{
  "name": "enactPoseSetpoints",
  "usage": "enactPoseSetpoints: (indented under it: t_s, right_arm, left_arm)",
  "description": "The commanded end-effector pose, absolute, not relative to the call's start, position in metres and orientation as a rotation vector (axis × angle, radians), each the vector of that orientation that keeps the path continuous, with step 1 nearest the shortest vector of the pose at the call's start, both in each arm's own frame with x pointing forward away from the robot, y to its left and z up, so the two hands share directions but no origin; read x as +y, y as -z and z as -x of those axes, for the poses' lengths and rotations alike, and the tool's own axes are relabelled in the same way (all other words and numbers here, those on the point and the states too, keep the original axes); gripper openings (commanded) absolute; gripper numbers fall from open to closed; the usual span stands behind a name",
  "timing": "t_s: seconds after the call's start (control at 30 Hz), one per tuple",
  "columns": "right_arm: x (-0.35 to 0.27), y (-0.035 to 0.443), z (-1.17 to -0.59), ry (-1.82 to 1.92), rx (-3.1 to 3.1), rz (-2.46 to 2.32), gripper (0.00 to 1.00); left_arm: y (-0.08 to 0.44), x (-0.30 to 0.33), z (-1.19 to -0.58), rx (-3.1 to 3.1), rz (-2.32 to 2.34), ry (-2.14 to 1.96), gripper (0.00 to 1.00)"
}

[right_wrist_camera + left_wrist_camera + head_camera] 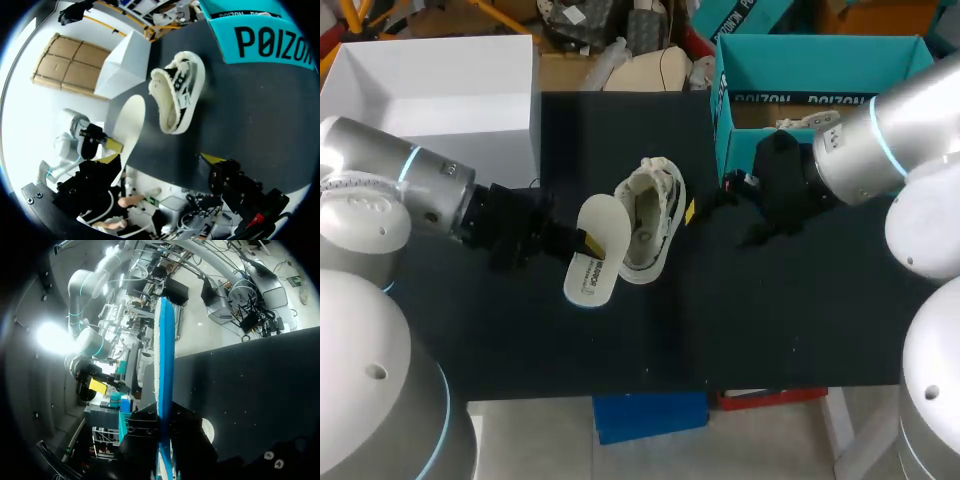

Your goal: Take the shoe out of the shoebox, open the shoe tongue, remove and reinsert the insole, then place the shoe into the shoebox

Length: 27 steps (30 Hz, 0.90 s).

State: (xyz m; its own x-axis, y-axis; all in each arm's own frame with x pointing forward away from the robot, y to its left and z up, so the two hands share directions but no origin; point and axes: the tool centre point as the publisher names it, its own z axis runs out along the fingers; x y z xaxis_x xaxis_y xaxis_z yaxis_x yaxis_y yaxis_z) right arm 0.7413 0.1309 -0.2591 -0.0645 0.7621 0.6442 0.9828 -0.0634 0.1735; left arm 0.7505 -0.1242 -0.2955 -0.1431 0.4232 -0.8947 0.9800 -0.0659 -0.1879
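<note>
A cream and black shoe (650, 220) lies on the black table (770, 320), opening upward. Just left of it my left gripper (582, 242) is shut on the cream insole (603, 225), pinching one long edge so that it hangs beside the shoe. In the left wrist view the insole (164, 380) shows edge-on, white with a blue underside, rising from between the dark fingers of that gripper (164, 440). My right gripper (705, 200) stands open just right of the shoe, holding nothing. From the right wrist, the shoe (177, 97) and insole (130, 125) lie ahead of its spread yellow tips (161, 159).
The teal shoebox (820, 90) stands open at the back right, close behind my right arm. A white box (430, 90) stands at the back left. The front half of the table is bare black surface.
</note>
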Motion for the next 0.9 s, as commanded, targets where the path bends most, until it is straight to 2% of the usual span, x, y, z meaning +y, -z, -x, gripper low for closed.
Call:
enactPoseSetpoints:
  t_s: [0.03,0.33,0.9]
  right_arm:
    - [0.108,0.243,-0.691,0.922,-1.883,1.961,1.00]
    - [0.094,0.236,-0.672,0.954,-1.847,1.980,1.00]
    - [0.090,0.234,-0.671,0.947,-1.835,1.987,1.00]
  left_arm:
    - [0.294,-0.127,-0.751,1.621,-1.549,1.194,0.00]
    - [0.291,-0.137,-0.743,1.636,-1.572,1.249,0.00]
    - [0.295,-0.141,-0.732,1.810,-1.768,1.420,0.00]
